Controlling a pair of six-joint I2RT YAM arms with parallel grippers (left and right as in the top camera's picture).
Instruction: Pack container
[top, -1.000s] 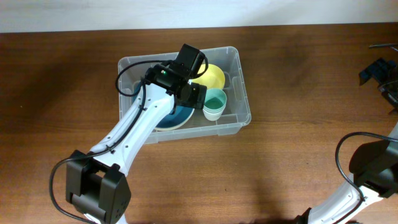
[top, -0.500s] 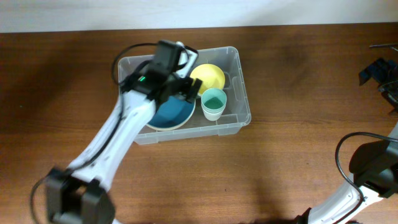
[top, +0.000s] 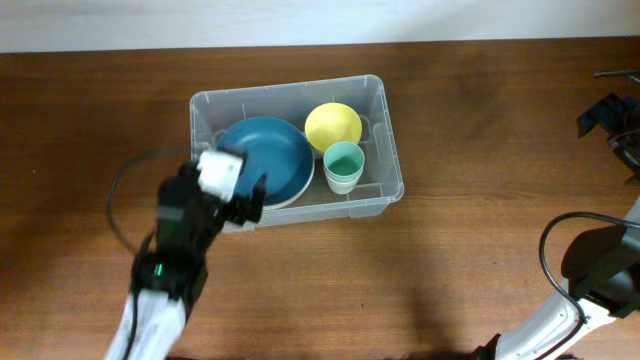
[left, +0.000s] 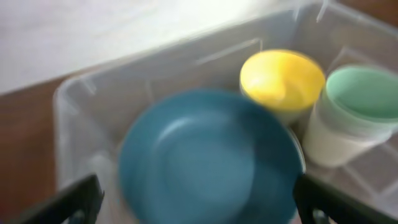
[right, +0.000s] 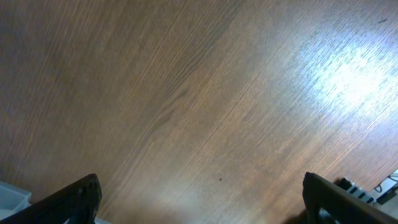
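Seen from above, the clear container (top: 290, 87) sits at upper centre of the frame on a wooden table (top: 480, 230). It holds a blue plate (top: 265, 160) at left, a yellow bowl (top: 333, 125) at upper right, and a green cup (top: 344, 165) just below the bowl. Your left gripper (top: 220, 192) hangs over the container's lower left corner, jaws spread wide and holding nothing. Your right gripper (right: 202, 208), at the far right edge, is also spread wide over the table.

Overhead looks straight down on table (top: 480, 250) and container (top: 290, 88); left wrist views container closely, tilted; right wrist faces table closely
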